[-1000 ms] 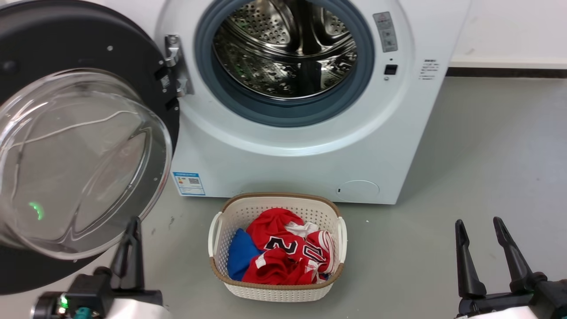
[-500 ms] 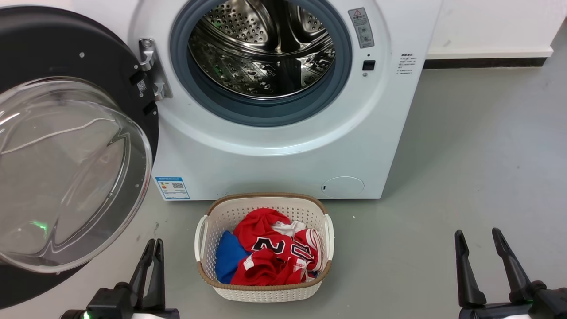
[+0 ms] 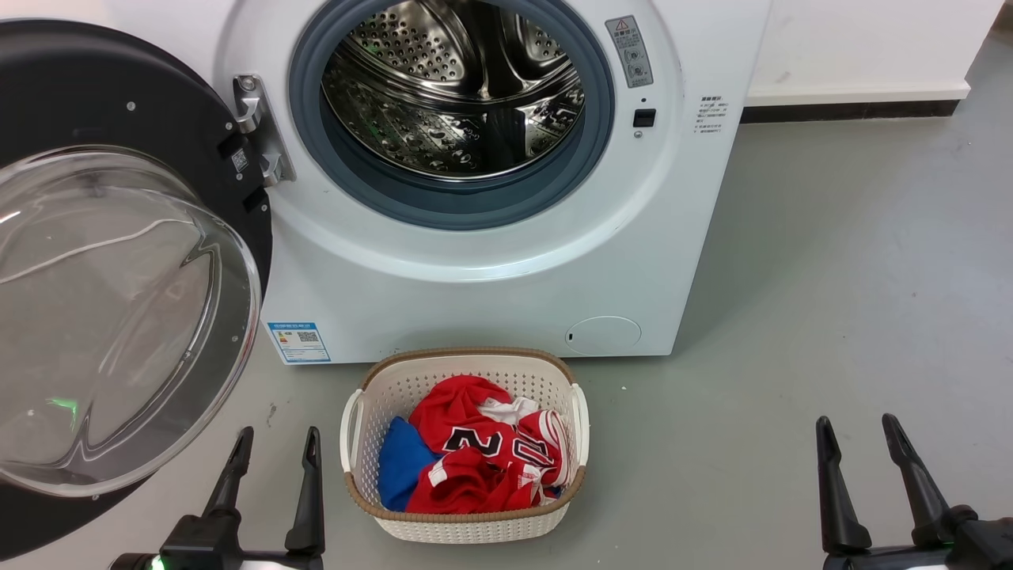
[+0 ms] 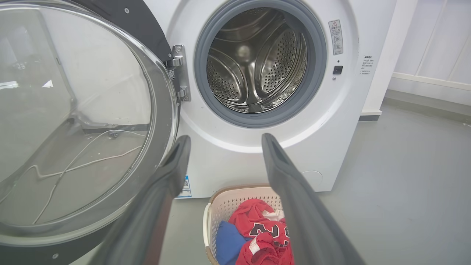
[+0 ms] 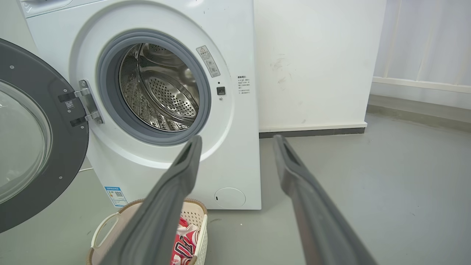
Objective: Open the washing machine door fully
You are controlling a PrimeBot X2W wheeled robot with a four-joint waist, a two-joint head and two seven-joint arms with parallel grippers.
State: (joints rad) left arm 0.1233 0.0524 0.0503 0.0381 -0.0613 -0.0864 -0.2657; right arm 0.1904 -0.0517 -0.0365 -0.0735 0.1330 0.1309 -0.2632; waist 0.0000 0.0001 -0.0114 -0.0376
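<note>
Black fingers of the left gripper (image 3: 279,434) stand spread and hold nothing, low at the near left. The right gripper (image 3: 855,421) is likewise spread and empty, well apart over bare floor (image 3: 831,277).

Near the left gripper, and apart from it as far as I can tell, hangs the door (image 3: 119,87). It is swung wide on its hinge (image 3: 253,131) to the washer's left, and its glass bowl (image 3: 119,317) bulges toward the robot. I judge the door fully open, or all but, so the task looks nearly done.

The risk lies on that side. A careless lift or sweep of the left arm could strike the bowl or its black rim and knock the door back toward closing — or strain the hinge if it is pushed past its stop. A forward roll could also bump the basket (image 3: 467,352).

That basket sits on the floor just before the washer (image 3: 475,293), between the grippers. It holds a crumpled red jersey (image 3: 475,443) with white trim and a blue cloth (image 3: 400,467) at its left. Beyond it gapes the steel drum (image 3: 455,87) — nothing lies in the part that shows.
</note>
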